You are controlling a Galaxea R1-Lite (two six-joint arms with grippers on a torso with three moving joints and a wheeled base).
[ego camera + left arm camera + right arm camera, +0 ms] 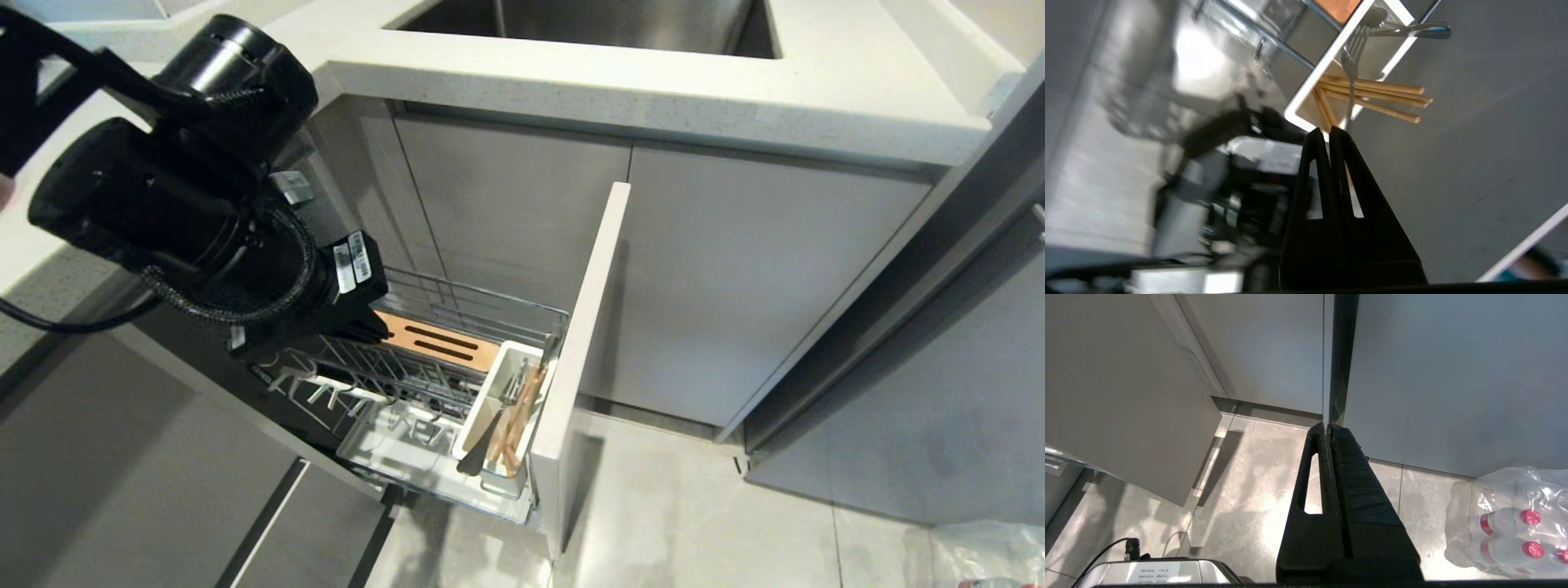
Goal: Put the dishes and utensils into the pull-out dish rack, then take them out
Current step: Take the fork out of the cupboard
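Observation:
The pull-out dish rack [457, 306] stands drawn out of the cabinet, with its pale front panel [584, 351] on the right. Its white caddy [500, 369] holds the light wooden chopsticks [518, 420] and the silver fork [478, 457]. No dishes show in any view. My left gripper [363, 328] hangs over the rack's slotted wooden strip [441, 343], shut and empty. In the left wrist view the left gripper [1329, 130] points toward the caddy [1306, 90], where the chopsticks [1372, 96] and fork [1350, 69] stick out. My right gripper [1328, 426] is held back from the cabinet doors, shut and empty.
A steel sink [588, 24] sits in the white countertop [653, 82] above the rack. Grey cabinet doors [735, 286] flank the opening. A white drip tray [384, 457] lies under the wires. A wrapped pack of bottles [1506, 522] stands on the tiled floor to the right.

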